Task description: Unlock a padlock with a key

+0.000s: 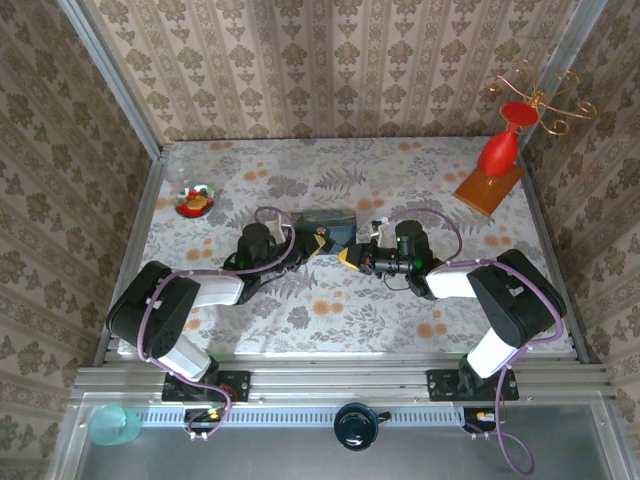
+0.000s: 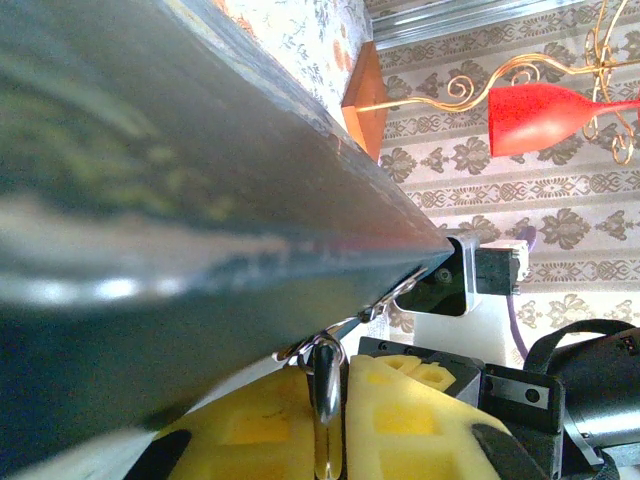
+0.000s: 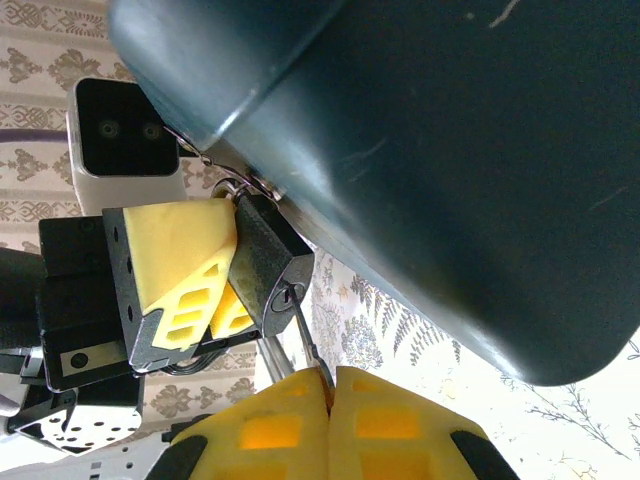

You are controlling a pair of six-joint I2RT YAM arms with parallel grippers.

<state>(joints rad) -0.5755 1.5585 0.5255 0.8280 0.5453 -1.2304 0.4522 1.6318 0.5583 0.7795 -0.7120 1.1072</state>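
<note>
Padlock [image 3: 262,262] prob. light, stiff, slick; grip by body: left end effector [image 2: 328,380] clamped there, 9 o'clock; right end effector [image 3: 330,385] pinching key [image 3: 305,345], 6 o'clock.

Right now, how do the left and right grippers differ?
The left gripper clamps the padlock; the right gripper pinches the key, its tip at the keyhole. The left gripper reaches from the left side, the right gripper from the right. Both are shut, beside the tin box.
</note>
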